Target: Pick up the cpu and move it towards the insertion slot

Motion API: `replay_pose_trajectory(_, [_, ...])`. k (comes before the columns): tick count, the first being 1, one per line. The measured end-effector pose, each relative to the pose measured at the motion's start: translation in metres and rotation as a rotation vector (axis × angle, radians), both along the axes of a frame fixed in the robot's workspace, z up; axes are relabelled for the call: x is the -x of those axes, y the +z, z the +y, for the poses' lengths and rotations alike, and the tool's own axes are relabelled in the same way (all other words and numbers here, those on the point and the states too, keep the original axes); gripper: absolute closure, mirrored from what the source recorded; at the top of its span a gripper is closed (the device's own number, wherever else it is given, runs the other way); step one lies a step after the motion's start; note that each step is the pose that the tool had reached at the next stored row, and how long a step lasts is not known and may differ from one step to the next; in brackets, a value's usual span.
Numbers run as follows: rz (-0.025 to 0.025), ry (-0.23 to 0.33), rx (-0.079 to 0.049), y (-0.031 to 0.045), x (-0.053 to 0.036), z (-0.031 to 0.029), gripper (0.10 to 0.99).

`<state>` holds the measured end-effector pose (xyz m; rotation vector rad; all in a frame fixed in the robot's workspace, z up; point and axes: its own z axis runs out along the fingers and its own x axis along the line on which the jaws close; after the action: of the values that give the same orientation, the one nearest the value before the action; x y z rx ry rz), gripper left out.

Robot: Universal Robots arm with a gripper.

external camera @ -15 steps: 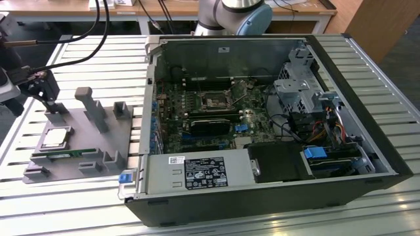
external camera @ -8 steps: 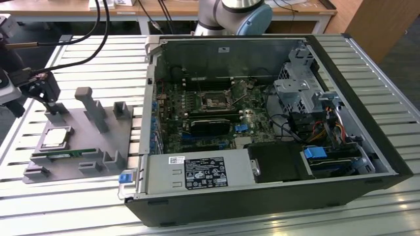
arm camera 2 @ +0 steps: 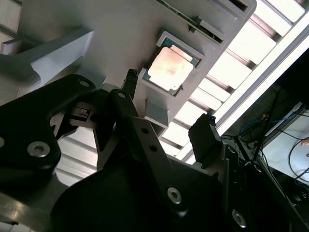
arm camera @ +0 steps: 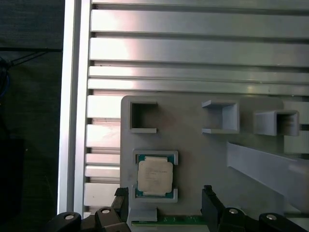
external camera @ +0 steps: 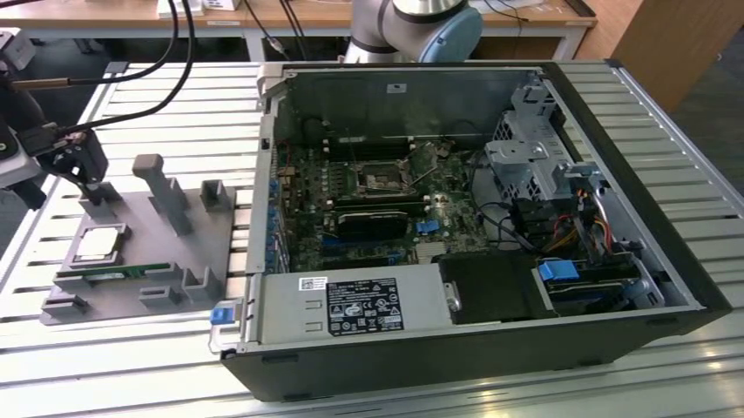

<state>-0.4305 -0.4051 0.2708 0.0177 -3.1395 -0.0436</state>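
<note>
Gripper [arm camera: 165, 195] spread apart, empty, near the cpu [arm camera: 153, 178] in its grey tray [arm camera: 203, 159]; centre it squarely across opposite edges; descend level.

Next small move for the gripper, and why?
Probably ease the gripper down over the cpu. Its jaws stand open and empty above the grey fixture, and the cpu lies untouched in its pocket there, far from the insertion slot.
</note>
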Motion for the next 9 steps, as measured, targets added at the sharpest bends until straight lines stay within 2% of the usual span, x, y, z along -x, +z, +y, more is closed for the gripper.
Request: replay_pose_trajectory(9, [0.0000,0.000,0.001,-0.0057,0.0000,-0.0007,0.380])
